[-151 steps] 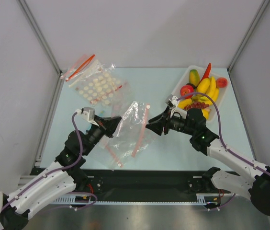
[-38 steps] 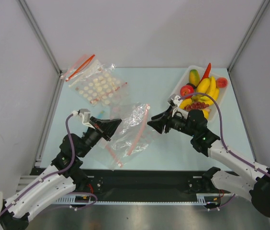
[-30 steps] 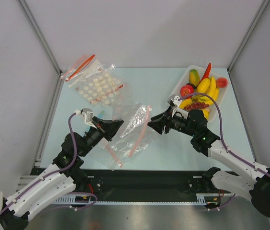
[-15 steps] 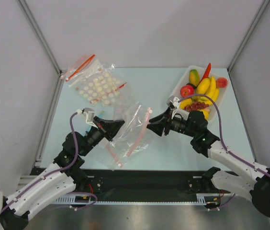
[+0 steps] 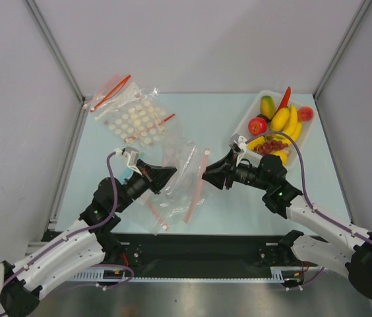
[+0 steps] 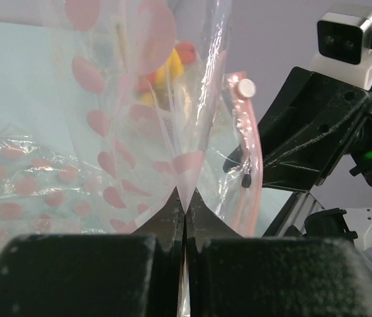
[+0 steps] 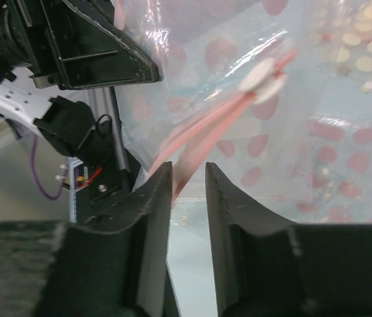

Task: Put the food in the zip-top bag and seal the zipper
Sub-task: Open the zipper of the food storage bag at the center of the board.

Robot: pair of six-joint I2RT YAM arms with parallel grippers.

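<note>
Since the frame half a second earlier, the left fingers [image 5: 171, 174] have advanced toward the right fingers [image 5: 207, 174], narrowing the gap between the two arms, and the zipper [image 5: 197, 189] now hangs more steeply. The zip-top bag [image 5: 181, 165] is held up off the desk [image 5: 239, 201] between the two arms, near the middle of the desk and well apart from the food [image 5: 277, 125]. The left fingers are fully closed, pinching a fold of the bag's clear film at their tips. Pink dots appear on or through this film in the left wrist view; which of the two cannot be told. The right fingers stand partly open astride the zipper. In the right wrist view the pink strip runs down into the space between them, lying against one finger, with a gap showing beside the other. A white tab [image 5: 206, 152] sits at the strip's upper end. The food, comprising bananas, a red chili, an apple, dark grapes, a mango and a peach, lies in a white tray [image 5: 244, 123] at the far right of the desk. A pink-dotted bag [image 5: 148, 210] lies flat beneath the raised bag. A white-dotted bag [image 5: 133, 119] lies at the far left.
</note>
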